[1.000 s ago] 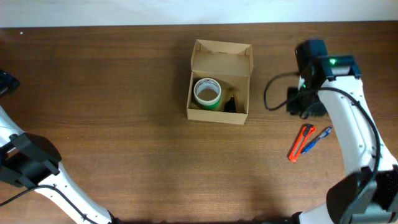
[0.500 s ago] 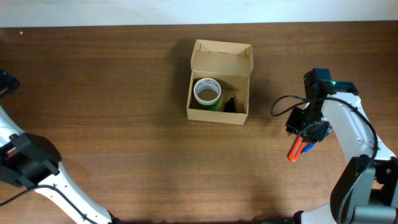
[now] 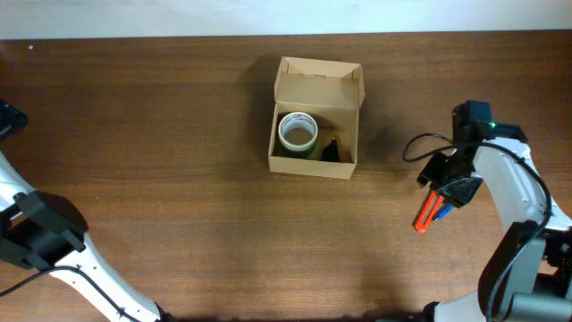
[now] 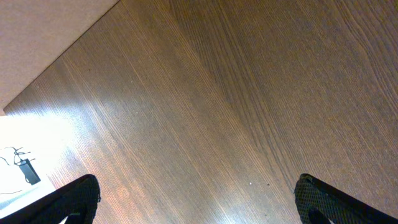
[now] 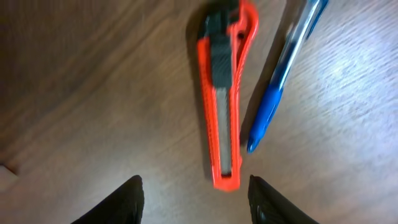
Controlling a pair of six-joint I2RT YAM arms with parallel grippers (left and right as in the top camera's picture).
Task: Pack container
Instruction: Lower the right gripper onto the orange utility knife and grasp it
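Note:
The tan cardboard container stands open at the table's far centre, flap lid folded back. Inside it are a green tape roll and a small dark object. An orange box cutter and a blue pen lie side by side on the table at the right. My right gripper is open and hovers over them, the cutter's end between its fingertips. My left gripper is open over bare wood; its fingers are out of the overhead view.
The left arm's base sits at the near table edge, left of centre. A pale surface with a small black item shows beyond the table edge in the left wrist view. The right arm's cable loops near the gripper.
My right gripper has moved from the far right towards me and down over the orange box cutter and pen. The left arm has not moved.

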